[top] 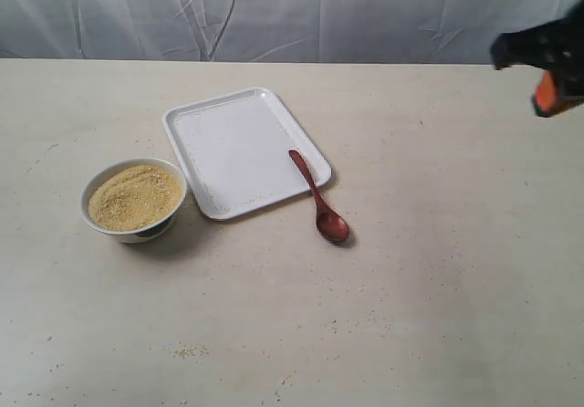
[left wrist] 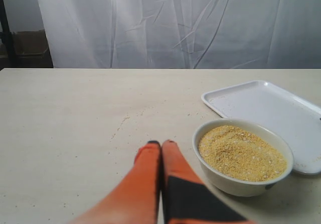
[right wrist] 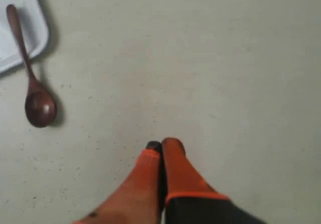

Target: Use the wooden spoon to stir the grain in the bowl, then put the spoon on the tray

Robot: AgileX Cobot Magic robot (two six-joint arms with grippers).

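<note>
- Wooden spoon (top: 317, 197), dark reddish-brown and glossy, lies half on and half off the tray (top: 237, 142): the end of its handle rests on the tray's right rim and its scoop sits hollow side up on the table (top: 438, 270).
- White and shallow, the tray lies flat near the middle of the table, with a few specks scattered inside it.
- Just beside the tray's front-left corner stands the bowl (top: 137, 234), upright; I cannot tell whether the two touch.
- Yellow-tan grain (top: 134, 197) fills the bowl nearly to its rim in a low mound.
- The left fingers (left wrist: 150, 156), orange with black, are pressed together and hold nothing; they hang over bare table close to the bowl.
- The right fingers (right wrist: 173, 153) are also pressed together and empty, above bare table, apart from the spoon's scoop.
- From across the room the right arm (top: 547, 60) is a blurred black and orange shape at the far right edge, well apart from the spoon.
- Stray grains dot the table towards its front edge.
- Wrinkled white cloth (top: 274, 15) hangs behind the table.
</note>
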